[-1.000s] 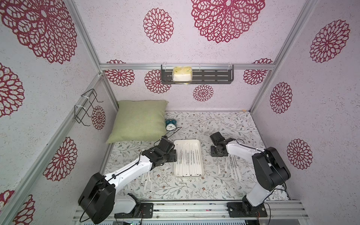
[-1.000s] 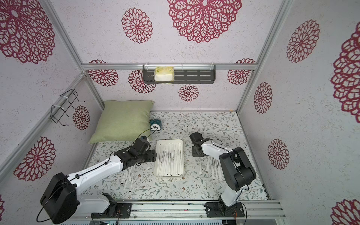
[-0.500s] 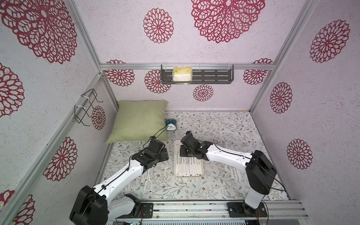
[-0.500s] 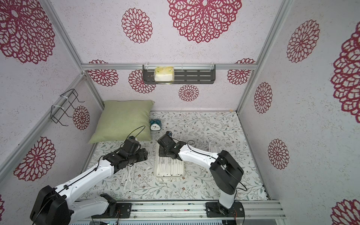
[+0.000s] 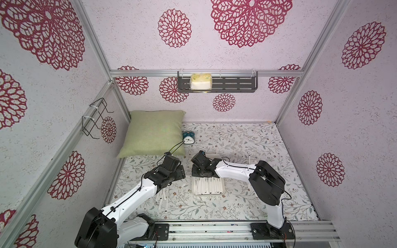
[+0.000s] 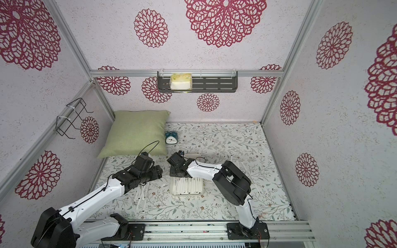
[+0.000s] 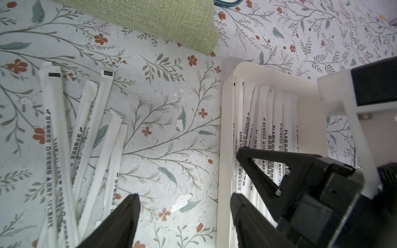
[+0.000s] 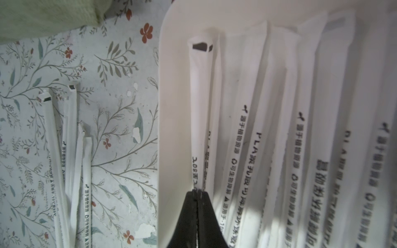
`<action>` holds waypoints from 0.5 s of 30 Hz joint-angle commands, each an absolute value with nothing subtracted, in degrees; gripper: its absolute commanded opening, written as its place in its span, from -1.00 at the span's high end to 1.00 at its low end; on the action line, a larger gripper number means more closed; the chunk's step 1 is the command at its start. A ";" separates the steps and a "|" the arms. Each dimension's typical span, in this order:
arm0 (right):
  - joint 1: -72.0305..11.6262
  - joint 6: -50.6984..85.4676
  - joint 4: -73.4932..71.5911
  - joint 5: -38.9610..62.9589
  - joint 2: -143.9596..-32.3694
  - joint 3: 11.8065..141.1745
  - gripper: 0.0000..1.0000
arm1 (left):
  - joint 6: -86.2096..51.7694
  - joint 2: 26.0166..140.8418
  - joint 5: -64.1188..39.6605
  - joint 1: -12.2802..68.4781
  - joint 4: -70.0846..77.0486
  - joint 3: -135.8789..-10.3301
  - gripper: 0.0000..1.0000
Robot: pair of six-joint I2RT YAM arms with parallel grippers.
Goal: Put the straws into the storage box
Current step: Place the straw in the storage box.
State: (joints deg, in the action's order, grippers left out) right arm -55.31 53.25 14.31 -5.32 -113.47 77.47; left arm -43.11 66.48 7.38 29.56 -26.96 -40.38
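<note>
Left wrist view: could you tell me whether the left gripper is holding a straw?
No, the left gripper stands open and empty over bare tablecloth between loose straws and the storage box.

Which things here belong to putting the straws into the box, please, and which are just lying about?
For the job: loose straws, boxed straws, white box, right pincer pinching one straw, open left pincer.
Lying about: green pillow, alarm clock, wall shelf, yellow pack, wire rack.

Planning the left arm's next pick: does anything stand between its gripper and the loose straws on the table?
Nothing visible does. The left gripper hangs open above bare tabletop; the loose straws lie uncovered right beside it.
</note>
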 commanded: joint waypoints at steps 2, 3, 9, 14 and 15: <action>-55.45 54.57 14.65 -6.08 -113.53 79.01 0.65 | -42.80 66.63 6.72 29.18 -25.77 -40.17 -0.47; -55.46 54.34 15.05 -6.53 -112.88 78.94 0.58 | -42.80 66.54 6.85 29.13 -25.75 -40.08 -0.47; -53.69 52.74 18.00 -7.75 -104.39 76.19 0.35 | -42.65 66.62 6.40 29.17 -25.50 -40.73 -0.47; -48.50 49.84 22.43 -10.79 -94.14 67.88 0.36 | -41.74 68.56 5.47 30.41 -25.56 -43.17 -0.46; -46.38 48.46 23.44 -11.27 -91.97 65.35 0.37 | -41.10 69.35 5.95 31.78 -25.74 -44.15 -0.46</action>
State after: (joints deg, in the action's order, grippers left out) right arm -50.92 51.96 18.41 -7.27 -98.06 69.17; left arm -42.78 67.88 6.24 30.17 -26.79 -41.41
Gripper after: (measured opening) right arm 0.319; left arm 0.731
